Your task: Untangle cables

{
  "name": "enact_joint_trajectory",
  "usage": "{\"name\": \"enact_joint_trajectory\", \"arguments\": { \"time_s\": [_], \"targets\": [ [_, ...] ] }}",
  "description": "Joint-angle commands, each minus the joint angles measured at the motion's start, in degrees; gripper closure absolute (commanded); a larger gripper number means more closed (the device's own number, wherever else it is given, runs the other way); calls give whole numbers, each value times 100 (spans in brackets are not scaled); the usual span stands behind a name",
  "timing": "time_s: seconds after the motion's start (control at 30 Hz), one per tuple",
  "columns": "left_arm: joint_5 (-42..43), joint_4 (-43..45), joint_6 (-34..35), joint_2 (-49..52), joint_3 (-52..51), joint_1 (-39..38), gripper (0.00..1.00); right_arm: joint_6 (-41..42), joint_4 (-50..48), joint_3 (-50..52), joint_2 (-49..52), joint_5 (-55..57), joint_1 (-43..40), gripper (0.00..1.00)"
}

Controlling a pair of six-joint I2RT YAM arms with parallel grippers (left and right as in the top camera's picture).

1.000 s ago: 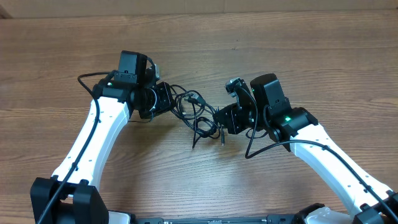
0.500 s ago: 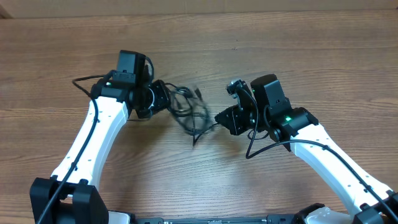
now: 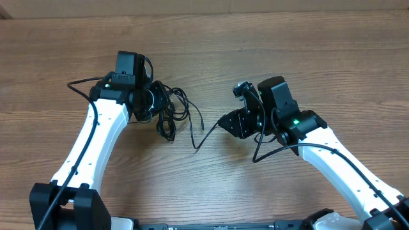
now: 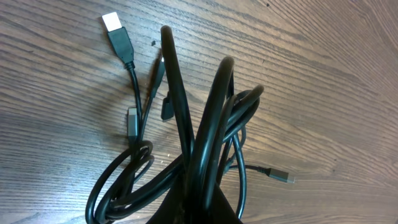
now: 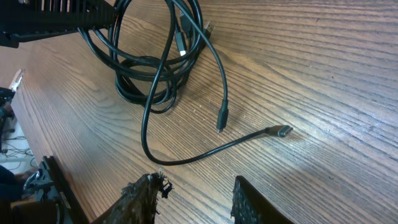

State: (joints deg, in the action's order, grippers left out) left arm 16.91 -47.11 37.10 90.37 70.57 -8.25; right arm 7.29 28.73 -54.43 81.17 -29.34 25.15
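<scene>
The cables are a bundle of thin black cords held above the wooden table. My left gripper is shut on the bundle's loops; in the left wrist view the loops rise from between the fingers, with a USB plug and a small plug hanging loose. One strand trails from the bundle toward my right gripper. In the right wrist view that strand ends in a plug above the table. The right fingers are open and empty, just short of it.
The wooden table runs on all sides. Thicker black wires fixed to the arms loop beside each wrist. The left arm's dark body shows at the top left of the right wrist view.
My left gripper has pulled the bundle to the left, away from the right gripper. One strand has drawn out of the bundle and now hangs loose before the open right gripper.
</scene>
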Motion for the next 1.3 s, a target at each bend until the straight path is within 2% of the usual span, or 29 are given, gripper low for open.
{"name": "enact_joint_trajectory", "arguments": {
  "time_s": [0.0, 0.17, 0.43, 0.7, 0.9, 1.03, 1.27],
  "targets": [
    [170, 4, -299, -87, 138, -4, 96, -28, -17, -92, -2, 33, -9, 62],
    [1174, 282, -1864, -87, 138, -4, 96, -26, -15, -92, -2, 33, -11, 61],
    [2116, 197, -3670, -87, 138, -4, 96, -28, -13, -92, -2, 33, -9, 38],
    [2986, 125, -4684, -87, 138, -4, 96, -28, -13, -92, -2, 33, -9, 31],
    [3171, 109, -4828, -87, 138, -11, 95, -28, -17, -92, -2, 33, -11, 31],
    [3541, 11, -5206, -87, 138, -15, 94, -28, -17, -92, -2, 33, -9, 31],
    [3497, -501, -5982, -87, 138, -13, 94, -59, -20, -92, -2, 35, -11, 30]
  ]
}}
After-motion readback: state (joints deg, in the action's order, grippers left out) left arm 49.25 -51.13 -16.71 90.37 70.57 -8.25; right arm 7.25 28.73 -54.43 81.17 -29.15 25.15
